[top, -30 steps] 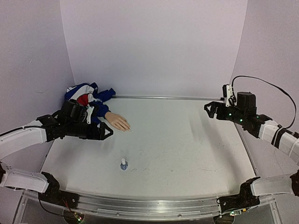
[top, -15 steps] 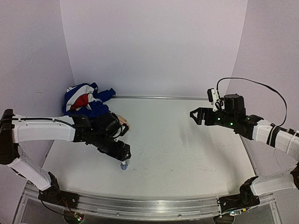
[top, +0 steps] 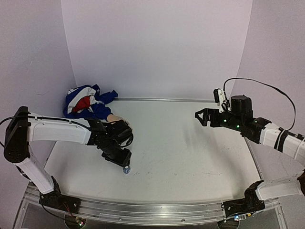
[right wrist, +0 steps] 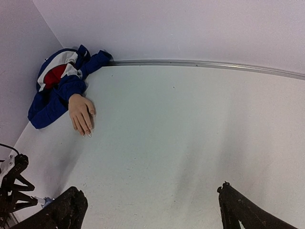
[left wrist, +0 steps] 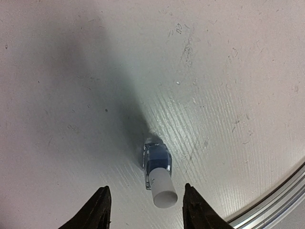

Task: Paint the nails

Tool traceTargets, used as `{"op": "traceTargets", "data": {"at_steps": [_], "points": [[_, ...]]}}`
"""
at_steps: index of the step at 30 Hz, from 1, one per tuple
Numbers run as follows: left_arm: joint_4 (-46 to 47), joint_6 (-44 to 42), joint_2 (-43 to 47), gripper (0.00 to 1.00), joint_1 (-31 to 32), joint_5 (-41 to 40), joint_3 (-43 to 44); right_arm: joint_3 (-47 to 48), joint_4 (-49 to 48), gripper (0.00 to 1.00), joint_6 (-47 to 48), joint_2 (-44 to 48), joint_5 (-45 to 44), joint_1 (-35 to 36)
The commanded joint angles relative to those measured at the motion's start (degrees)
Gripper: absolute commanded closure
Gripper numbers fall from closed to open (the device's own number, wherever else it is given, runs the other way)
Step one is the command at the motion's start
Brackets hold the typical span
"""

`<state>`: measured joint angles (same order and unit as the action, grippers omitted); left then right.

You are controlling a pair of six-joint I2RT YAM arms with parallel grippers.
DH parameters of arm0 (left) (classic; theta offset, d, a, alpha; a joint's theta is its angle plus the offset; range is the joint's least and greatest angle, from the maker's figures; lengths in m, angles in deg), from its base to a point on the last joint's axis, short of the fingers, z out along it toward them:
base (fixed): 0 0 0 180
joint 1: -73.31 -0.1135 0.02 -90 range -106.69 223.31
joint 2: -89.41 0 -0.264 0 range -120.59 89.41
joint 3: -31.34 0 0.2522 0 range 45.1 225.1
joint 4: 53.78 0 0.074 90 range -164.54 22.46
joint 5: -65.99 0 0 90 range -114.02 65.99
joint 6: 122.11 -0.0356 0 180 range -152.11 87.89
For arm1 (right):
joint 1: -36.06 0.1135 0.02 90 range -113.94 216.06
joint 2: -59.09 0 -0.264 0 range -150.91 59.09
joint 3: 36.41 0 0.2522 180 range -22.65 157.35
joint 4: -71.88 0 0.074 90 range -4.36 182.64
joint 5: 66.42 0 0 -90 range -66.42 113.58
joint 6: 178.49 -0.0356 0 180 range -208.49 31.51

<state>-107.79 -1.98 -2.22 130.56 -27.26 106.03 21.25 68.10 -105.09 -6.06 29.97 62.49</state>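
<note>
Evidently the left gripper straddles the white cap of the small blue glass bottle, its fingers apart and not yet pinching, likely to grasp it. The right gripper hangs spread and empty. The peach mannequin hand's nails lie at the tips of its fingers.

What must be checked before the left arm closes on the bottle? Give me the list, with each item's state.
1. Bottle standing upright on the table: ok.
2. Its white cap between the left jaws: ok.
3. Left jaws gripping the cap: not ok, gaps show on both sides.
4. Right jaws open and far from the bottle: ok.
5. Mannequin hand lying uncovered: ok.
6. Nails unpainted: ok.
</note>
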Motion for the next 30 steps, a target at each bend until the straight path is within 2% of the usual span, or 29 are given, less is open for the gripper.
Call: {"op": "traceTargets", "data": {"at_steps": [1, 7, 18, 25, 30], "points": [[-1.5, 0.2, -1.6, 0.52, 0.9, -1.3, 2.9, 2.7, -1.3, 0.02, -0.4, 1.3, -0.8, 0.3], [-1.9, -0.2, -3.6, 0.71, 1.5, -2.2, 3.3, 3.7, 0.7, 0.02, -0.3, 2.5, -1.7, 0.3], [-2.7, -0.5, -1.8, 1.0, 1.6, -2.1, 3.1, 6.6, 5.0, 0.02, 3.3, 3.2, -5.9, 0.4], [-3.9, -2.5, -0.4, 1.0, 1.6, -1.3, 6.3, 8.5, 8.7, 0.02, 3.9, 5.9, -7.8, 0.3], [-5.0, -3.3, 0.6, 1.0, 1.6, 0.8, 9.0, 6.9, 6.1, 0.02, 4.2, 3.7, -1.7, 0.4]]}}
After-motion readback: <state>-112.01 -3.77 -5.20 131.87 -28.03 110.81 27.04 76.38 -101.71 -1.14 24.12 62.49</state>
